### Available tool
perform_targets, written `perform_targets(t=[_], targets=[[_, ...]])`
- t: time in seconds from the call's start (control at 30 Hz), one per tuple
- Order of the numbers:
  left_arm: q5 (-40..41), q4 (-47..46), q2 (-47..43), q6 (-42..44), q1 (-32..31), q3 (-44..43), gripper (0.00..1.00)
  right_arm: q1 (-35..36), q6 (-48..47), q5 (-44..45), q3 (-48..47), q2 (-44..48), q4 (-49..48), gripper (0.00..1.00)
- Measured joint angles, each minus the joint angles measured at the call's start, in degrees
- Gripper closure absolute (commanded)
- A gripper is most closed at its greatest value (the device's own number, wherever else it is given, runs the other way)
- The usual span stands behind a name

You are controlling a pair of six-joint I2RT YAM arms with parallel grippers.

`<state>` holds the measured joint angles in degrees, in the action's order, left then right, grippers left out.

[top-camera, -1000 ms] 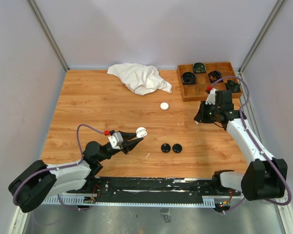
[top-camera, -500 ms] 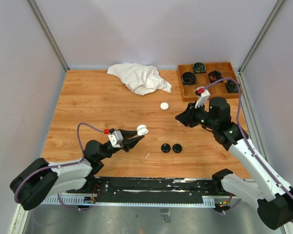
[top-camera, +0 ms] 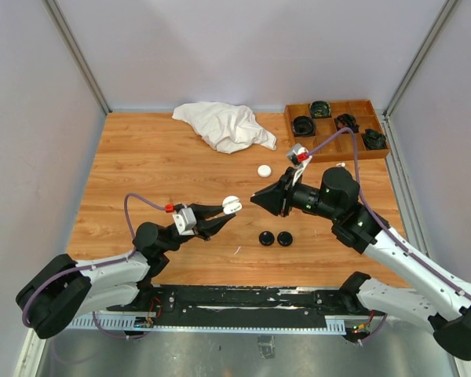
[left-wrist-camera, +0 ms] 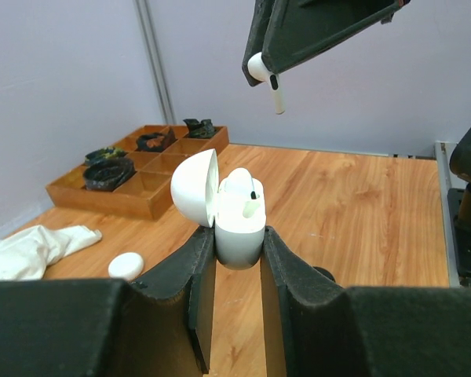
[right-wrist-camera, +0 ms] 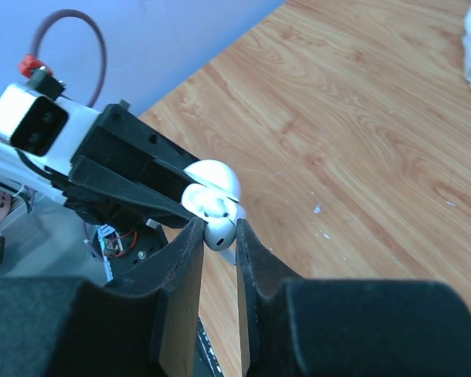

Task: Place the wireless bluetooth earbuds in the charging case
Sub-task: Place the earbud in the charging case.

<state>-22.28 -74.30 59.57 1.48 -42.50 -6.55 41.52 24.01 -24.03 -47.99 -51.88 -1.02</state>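
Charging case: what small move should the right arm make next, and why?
Probably ease the right gripper across and down: its earbud hangs stem-down, short of the charging case, which the left gripper holds upright, lid open.

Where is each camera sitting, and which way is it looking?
Top external: high behind the arm bases, looking down on the table; both arms show, left gripper and right gripper nearly meeting.
Left wrist: on the left arm, looking forward along its own jaws, which clamp the open charging case; the tray lies beyond.
Right wrist: on the right arm, looking down along its own jaws, which pinch an earbud.
Shared: both wrist views show the charging case and the earbud, from opposite sides.
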Motion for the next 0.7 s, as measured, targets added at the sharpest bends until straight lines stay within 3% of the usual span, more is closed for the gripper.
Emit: perform_targets(t=[0.4, 0.7], targets=[[-3.2, -0.2, -0.4, -1.6, 0.0, -0.8, 1.00, 10.0, -0.9, 0.7, -0.4, -5.6, -6.3, 0.78], [-5.2, -0.2, -1.4, -2.4, 0.0, -1.1, 1.00, 11.5, -2.2, 2.3, -1.2, -7.3, -7.7, 0.78]])
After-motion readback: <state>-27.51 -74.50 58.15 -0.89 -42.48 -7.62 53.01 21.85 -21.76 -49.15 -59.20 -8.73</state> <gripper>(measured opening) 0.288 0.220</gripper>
